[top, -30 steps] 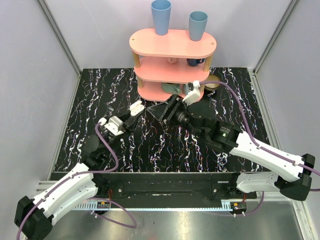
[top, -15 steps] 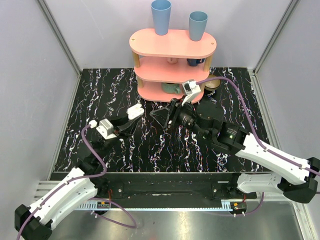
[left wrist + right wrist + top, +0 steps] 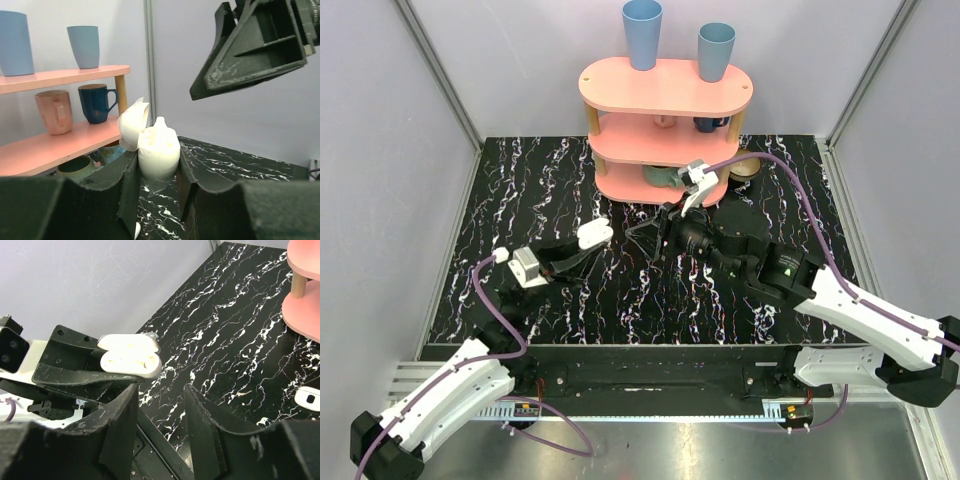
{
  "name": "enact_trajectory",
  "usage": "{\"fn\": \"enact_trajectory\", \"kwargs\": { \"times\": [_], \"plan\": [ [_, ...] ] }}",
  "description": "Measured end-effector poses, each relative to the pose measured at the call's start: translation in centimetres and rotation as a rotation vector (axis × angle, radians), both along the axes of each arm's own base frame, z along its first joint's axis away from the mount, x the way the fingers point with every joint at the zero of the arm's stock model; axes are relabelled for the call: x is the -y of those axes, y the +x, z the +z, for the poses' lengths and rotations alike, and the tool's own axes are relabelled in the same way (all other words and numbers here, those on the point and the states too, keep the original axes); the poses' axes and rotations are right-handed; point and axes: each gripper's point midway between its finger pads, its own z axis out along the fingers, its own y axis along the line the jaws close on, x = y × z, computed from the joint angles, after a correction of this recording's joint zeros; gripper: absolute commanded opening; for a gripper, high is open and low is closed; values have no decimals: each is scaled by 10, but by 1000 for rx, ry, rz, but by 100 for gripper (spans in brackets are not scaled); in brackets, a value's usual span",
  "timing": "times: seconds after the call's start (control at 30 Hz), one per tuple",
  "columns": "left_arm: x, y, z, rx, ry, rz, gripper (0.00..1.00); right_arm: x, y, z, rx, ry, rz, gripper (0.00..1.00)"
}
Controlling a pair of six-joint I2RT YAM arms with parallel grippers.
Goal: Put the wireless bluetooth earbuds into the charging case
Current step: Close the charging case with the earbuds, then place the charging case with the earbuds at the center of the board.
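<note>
Marbled table [image 3: 520,190] | charging case [image 3: 159,147] pinched in left tool [image 3: 157,169]

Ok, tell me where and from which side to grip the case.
Grip the case by its lower shell, across the two flanks, coming in from the sides, as the left gripper does. The lid stands open, tilted back off the top; jaws on the flanks keep the top free, and a hinged lid would likely swing.
</note>
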Motion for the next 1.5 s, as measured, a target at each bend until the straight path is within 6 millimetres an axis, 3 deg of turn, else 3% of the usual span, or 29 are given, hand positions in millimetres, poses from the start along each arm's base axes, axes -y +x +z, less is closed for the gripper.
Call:
{"fn": "enact_trajectory", "kwargs": {
  "times": [0.37, 0.53, 0.73, 0.93, 1.2, 1.5],
  "plan": [
    [27, -18, -7, -9, 5, -203, 0, 12, 13, 21, 30, 10, -62, 54],
    [43, -26, -18, -45, 28, -323, 0, 2, 20, 27, 40, 5, -61, 55],
    [49, -34, -19, -59, 27, -398, 0, -15, 30, 2, 6, -61, -57, 56],
    [50, -41, -12, -33, 29, -425, 0, -19, 39, -31, -43, -153, -90, 56],
    [48, -38, -12, -42, 26, -407, 0, -22, 37, -37, -76, -144, -76, 55],
    [45, -31, -21, -97, 24, -358, 0, -16, 26, -58, -167, -105, -71, 57]
  ]
}}
